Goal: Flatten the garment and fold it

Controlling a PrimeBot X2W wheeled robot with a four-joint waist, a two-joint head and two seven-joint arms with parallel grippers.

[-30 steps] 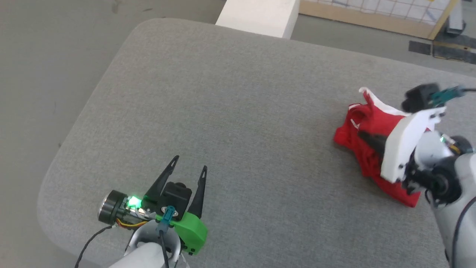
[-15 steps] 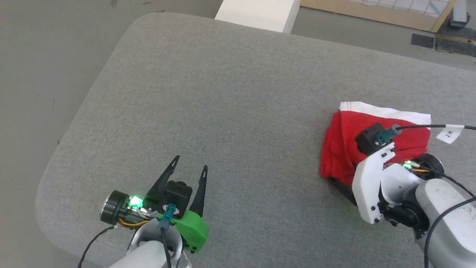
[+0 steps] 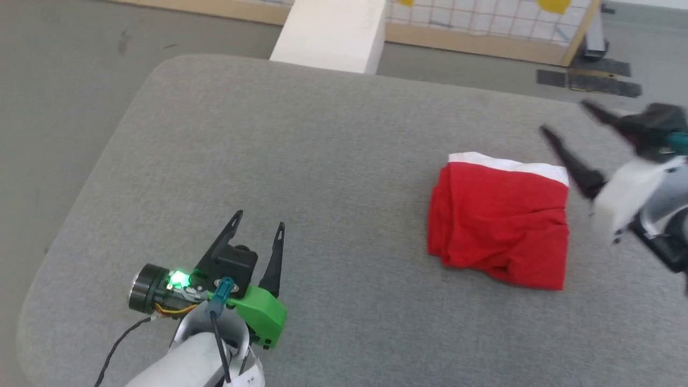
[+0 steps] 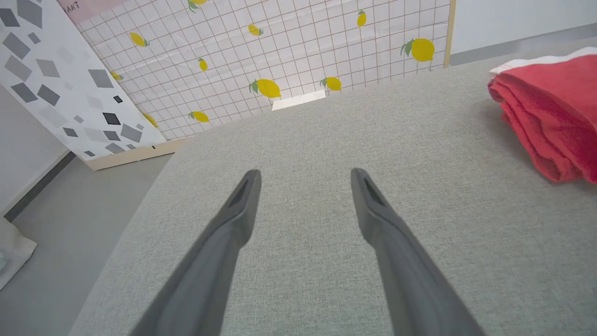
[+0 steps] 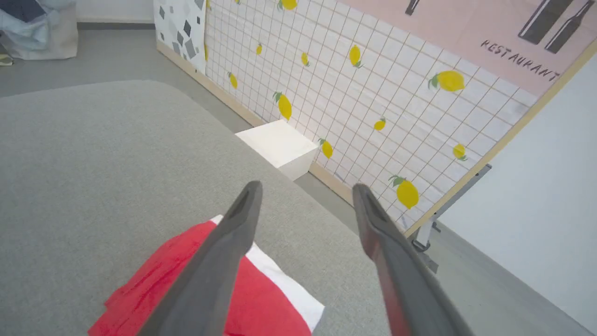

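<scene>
garment (image 3: pixel 500 231): compact red packet, white band on its far side, lying on the surface (image 3: pixel 322 161) toward the right edge, mid-depth.
right gripper (image 3: pixel 563 116): fingers spread wide and empty. It hangs above the packet's far-right corner, clear of the cloth, and is blurred in the head view.
left gripper (image 3: pixel 259 219): fingers apart and empty, by the near-left corner, well apart from the garment.
key relation: right arm is much nearer, with the packet below its fingers on the near-left side.
axis: roughly square; white band runs parallel to the far edge.
status: looks folded; near hem lumpy, may need pressing.
</scene>
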